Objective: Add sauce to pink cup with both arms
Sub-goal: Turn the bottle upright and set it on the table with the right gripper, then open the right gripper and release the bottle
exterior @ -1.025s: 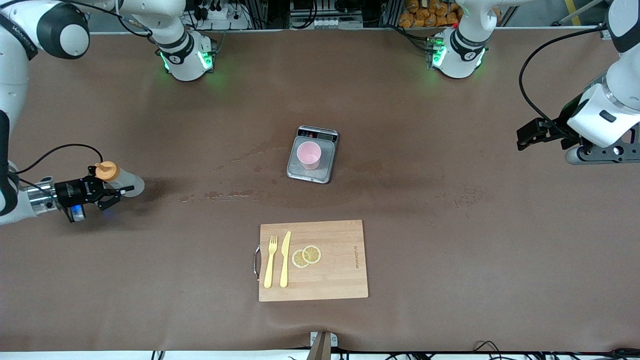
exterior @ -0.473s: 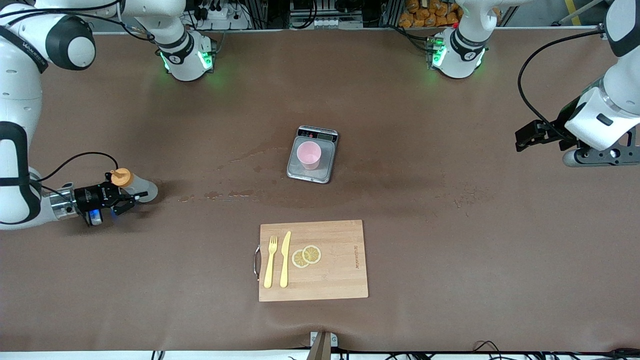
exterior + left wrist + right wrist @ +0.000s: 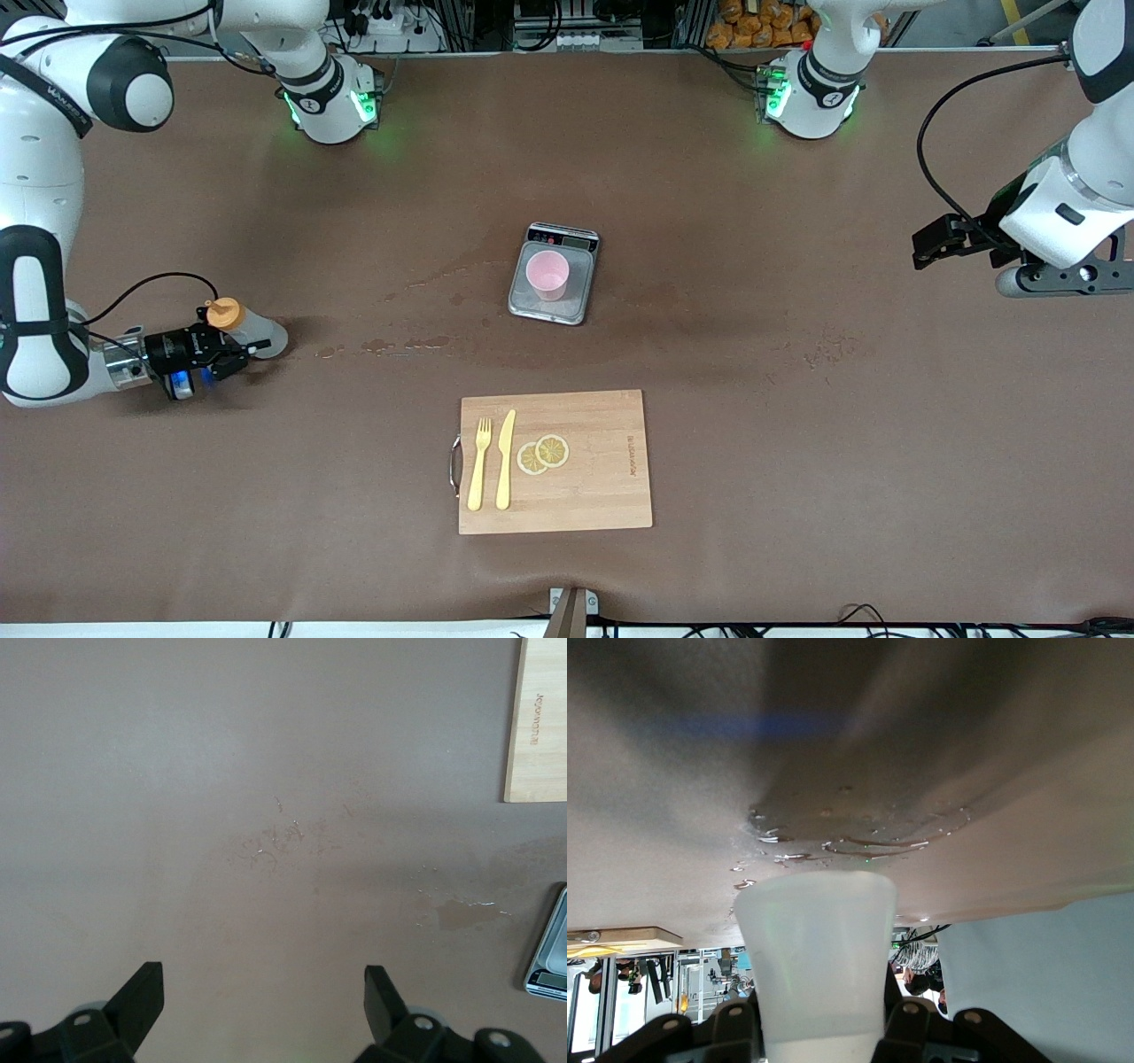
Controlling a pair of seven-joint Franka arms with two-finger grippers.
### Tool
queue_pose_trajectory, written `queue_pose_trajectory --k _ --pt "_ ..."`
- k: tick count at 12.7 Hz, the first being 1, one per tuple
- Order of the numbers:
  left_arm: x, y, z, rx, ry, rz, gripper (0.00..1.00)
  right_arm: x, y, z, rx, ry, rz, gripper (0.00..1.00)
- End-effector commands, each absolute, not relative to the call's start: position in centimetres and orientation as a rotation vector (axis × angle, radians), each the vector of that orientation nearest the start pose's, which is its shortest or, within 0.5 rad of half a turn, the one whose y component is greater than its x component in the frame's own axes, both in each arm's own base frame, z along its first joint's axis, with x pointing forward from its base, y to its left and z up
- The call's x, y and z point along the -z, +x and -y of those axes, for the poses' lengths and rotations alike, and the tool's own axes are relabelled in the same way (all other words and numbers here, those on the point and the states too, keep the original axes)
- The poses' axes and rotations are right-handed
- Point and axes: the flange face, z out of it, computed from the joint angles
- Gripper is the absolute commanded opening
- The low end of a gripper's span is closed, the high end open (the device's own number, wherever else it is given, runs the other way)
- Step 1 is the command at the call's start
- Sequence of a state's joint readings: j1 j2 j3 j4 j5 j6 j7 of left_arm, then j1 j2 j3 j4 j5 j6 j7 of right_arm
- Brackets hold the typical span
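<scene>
The sauce bottle (image 3: 252, 331), whitish with an orange cap (image 3: 223, 312), is held upright, low over the table at the right arm's end. My right gripper (image 3: 237, 348) is shut on its body. In the right wrist view the bottle (image 3: 819, 966) fills the gap between the fingers of my right gripper (image 3: 819, 1032). The pink cup (image 3: 547, 274) stands upright on the grey scale (image 3: 576, 306) in the middle of the table. My left gripper (image 3: 928, 247) is open and empty, up over the left arm's end of the table; it also shows in the left wrist view (image 3: 263, 992).
A wooden board (image 3: 602, 496) with a yellow fork (image 3: 479, 465), a knife (image 3: 505, 459) and lemon slices (image 3: 543, 454) lies nearer to the camera than the scale. Wet spots (image 3: 403, 344) mark the table between the bottle and the scale.
My right gripper has carried the bottle a little lower and toward the middle of the table. The left arm has barely shifted.
</scene>
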State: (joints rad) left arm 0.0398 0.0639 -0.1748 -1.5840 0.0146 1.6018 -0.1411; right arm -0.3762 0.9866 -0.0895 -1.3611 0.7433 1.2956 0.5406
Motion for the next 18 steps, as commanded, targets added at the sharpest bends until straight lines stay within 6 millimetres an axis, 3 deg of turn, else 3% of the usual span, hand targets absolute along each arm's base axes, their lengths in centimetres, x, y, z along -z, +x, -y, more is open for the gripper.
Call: queue_pose_trajectory --k 1,5,7,12,15,18 --pt "-58.7 56.9 7.4 -0.063 -3.144 0.014 1.00 -11.6 59.0 18.3 -1.282 -1.785 -1.240 0.64" --pt "-58.7 56.8 7.5 -0.067 -3.143 0.012 1.00 -11.7 59.3 17.9 -1.288 -1.803 -1.245 0.86" --pt "-58.9 56.8 7.3 -0.060 -3.144 0.014 1.00 -12.8 59.8 19.0 -1.270 -1.804 -1.276 0.90" --pt "-59.0 56.6 7.2 -0.065 -3.143 0.007 1.00 -18.2 62.4 21.2 -1.242 -1.881 -1.363 0.97" --pt "-59.2 56.6 7.1 -0.060 -3.134 -0.001 1.00 -22.7 63.3 23.9 -1.171 -1.877 -1.421 1.00" --pt "-59.9 56.2 7.1 -0.039 -3.134 -0.001 1.00 -26.8 64.2 23.6 -1.103 -1.921 -1.408 1.00"
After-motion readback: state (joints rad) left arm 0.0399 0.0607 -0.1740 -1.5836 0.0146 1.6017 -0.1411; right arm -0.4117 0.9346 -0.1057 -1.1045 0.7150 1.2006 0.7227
